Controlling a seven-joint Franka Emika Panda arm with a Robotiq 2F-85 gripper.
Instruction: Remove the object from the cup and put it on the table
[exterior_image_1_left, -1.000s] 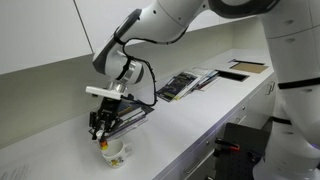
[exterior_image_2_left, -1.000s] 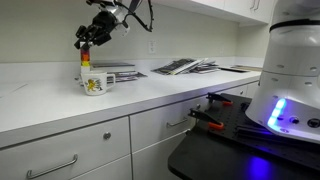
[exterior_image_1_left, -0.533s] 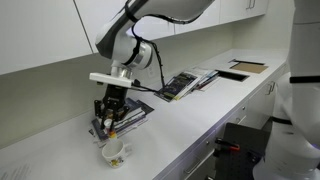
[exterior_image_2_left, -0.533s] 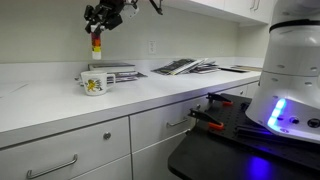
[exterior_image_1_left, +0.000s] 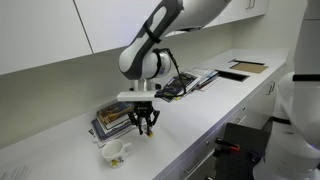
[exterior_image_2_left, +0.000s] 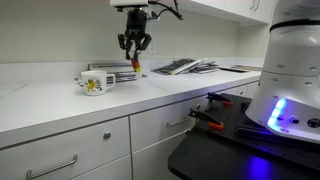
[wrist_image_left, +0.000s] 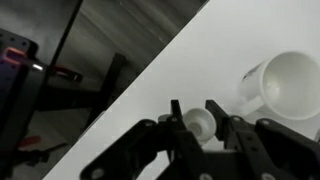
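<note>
Wrist view, end effector holding object near table edge, cup beside

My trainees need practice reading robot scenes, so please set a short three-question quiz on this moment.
1. Multiple choice: what does the hand grip? A) a small red item B) a spoon C) nothing
2. True or false: the mug stands on the table, apart from the hand.
3. Fill in: the red item hangs in the air above the white ____.

Key: 1 A; 2 true; 3 table.
</note>
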